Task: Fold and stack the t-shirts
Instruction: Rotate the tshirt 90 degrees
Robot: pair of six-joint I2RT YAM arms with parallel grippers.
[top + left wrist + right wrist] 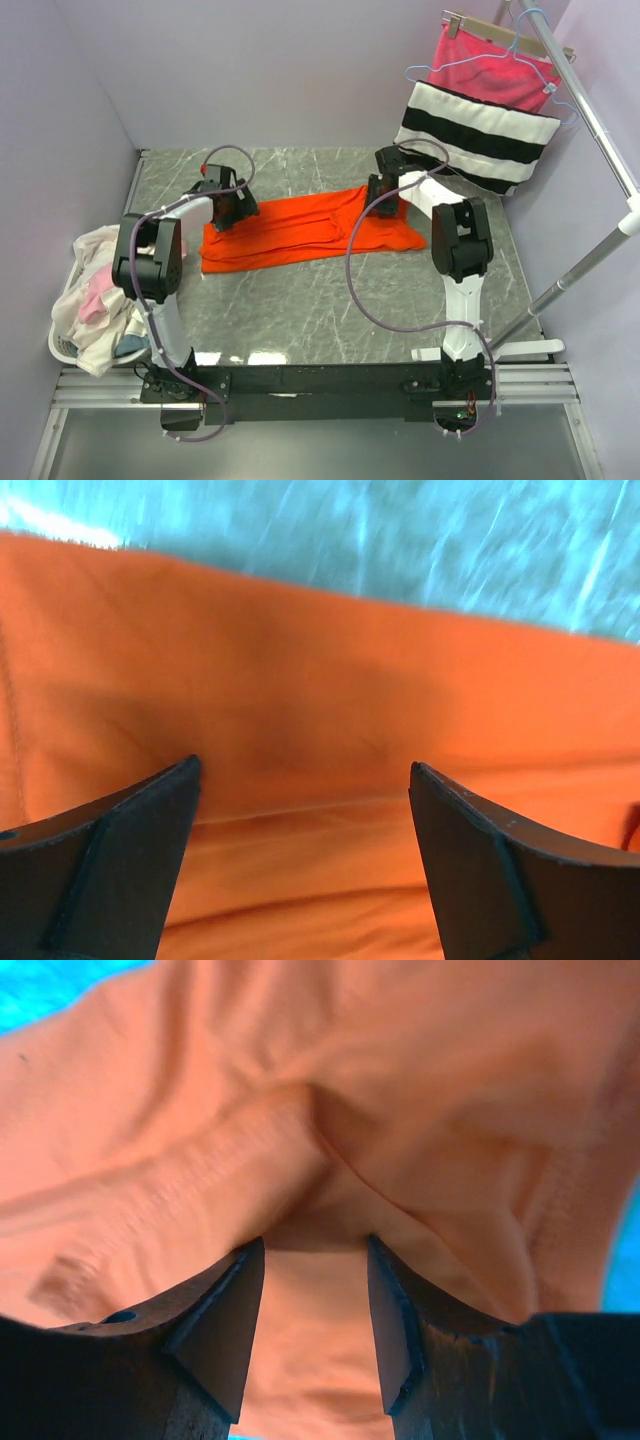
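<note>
Orange-red t-shirt (300, 232): spread as a long strip across mid table (330, 310) | left hand (305, 770): I see it wide open over the shirt's left end, gripping nothing | right hand (315, 1245): fingers parted above bunched cloth at the right end, no pinch | cream and pink t-shirts (95, 290): heaped in basket (58, 345) at table's left edge

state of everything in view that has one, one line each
orange t-shirt, lying on the table, partly folded
left tool, open above the orange cloth
right tool, open over a bunched fold
cream and pink t-shirts, unfolded heap in the basket
striped cloth, hanging from the rack
</note>
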